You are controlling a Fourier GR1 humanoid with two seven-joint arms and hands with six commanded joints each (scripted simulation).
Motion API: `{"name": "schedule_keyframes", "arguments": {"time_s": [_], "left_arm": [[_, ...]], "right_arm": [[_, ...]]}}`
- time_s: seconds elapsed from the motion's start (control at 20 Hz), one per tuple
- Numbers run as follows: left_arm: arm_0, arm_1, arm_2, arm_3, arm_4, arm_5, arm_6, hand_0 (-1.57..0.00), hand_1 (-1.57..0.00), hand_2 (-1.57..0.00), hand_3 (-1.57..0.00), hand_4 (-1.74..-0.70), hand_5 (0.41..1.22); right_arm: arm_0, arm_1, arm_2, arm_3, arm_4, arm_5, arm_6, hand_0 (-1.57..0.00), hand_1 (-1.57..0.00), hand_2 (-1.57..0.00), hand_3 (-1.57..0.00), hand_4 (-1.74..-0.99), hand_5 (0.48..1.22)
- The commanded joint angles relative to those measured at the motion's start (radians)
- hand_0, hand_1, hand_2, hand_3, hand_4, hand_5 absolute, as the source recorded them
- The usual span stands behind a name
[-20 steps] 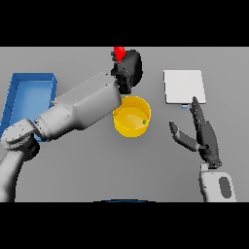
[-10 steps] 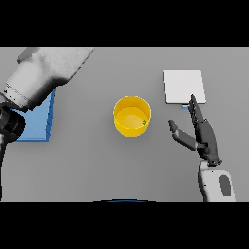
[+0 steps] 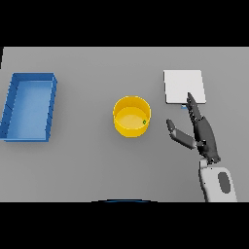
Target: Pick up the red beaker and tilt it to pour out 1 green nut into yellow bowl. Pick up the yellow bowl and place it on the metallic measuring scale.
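Grey table (image 3: pixel 87 170) bearing blue tray (image 3: pixel 29 109) at 9 o'clock, yellow bowl (image 3: pixel 131 116) centre holding green nut (image 3: pixel 144 122), scale (image 3: pixel 183 86) at 2 o'clock. Right hand (image 3: pixel 202 133) lying released, fingers straight. Left arm gone from view since earlier.

On the worktop (image 3: pixel 87 165) there was one yellow bowl (image 3: pixel 131 116), and inside it lay one green nut (image 3: pixel 144 122). One blue tray (image 3: pixel 27 107) stood at the left side. One flat metallic measuring scale (image 3: pixel 183 86) sat at the right. One robot hand (image 3: pixel 202 131), the right one, showed in the head view. There was one worktop in all.
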Motion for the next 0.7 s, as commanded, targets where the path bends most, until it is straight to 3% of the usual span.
{"name": "schedule_keyframes", "arguments": {"time_s": [0.0,0.15,0.3,0.5,0.65], "left_arm": [[0.02,0.011,0.04,-0.002,0.036,0.024,0.044,-1.57,-1.56,-1.56,-1.44,-1.72,1.22],[0.114,0.035,0.096,-0.021,0.1,0.089,0.113,-1.57,-1.57,-1.57,-1.41,-1.73,1.221],[0.221,0.048,0.149,-0.028,0.165,0.119,0.194,-1.57,-1.57,-1.57,-1.49,-1.74,1.221],[0.385,0.037,0.222,-0.098,0.275,0.171,0.252,-1.57,-1.57,-1.57,-1.42,-1.74,1.221],[0.506,0.025,0.261,-0.183,0.346,0.196,0.308,-1.57,-1.57,-1.57,-1.49,-1.74,1.221]], "right_arm": [[-0.005,0.004,0.0,0.007,0.001,-0.003,0.009,0.0,0.0,0.0,0.0,-1.298,0.651],[0.001,0.008,-0.003,0.0,-0.014,0.001,0.027,0.0,0.0,0.0,0.0,-1.276,0.651],[-0.002,0.01,0.0,-0.002,-0.017,0.003,0.038,0.0,0.0,0.0,0.0,-1.278,0.659],[0.003,0.001,-0.001,0.008,-0.015,0.009,0.003,0.0,0.0,0.0,0.0,-1.307,0.677],[0.013,-0.007,0.004,0.008,-0.002,0.011,-0.005,0.0,0.0,0.0,0.0,-1.302,0.693]]}}
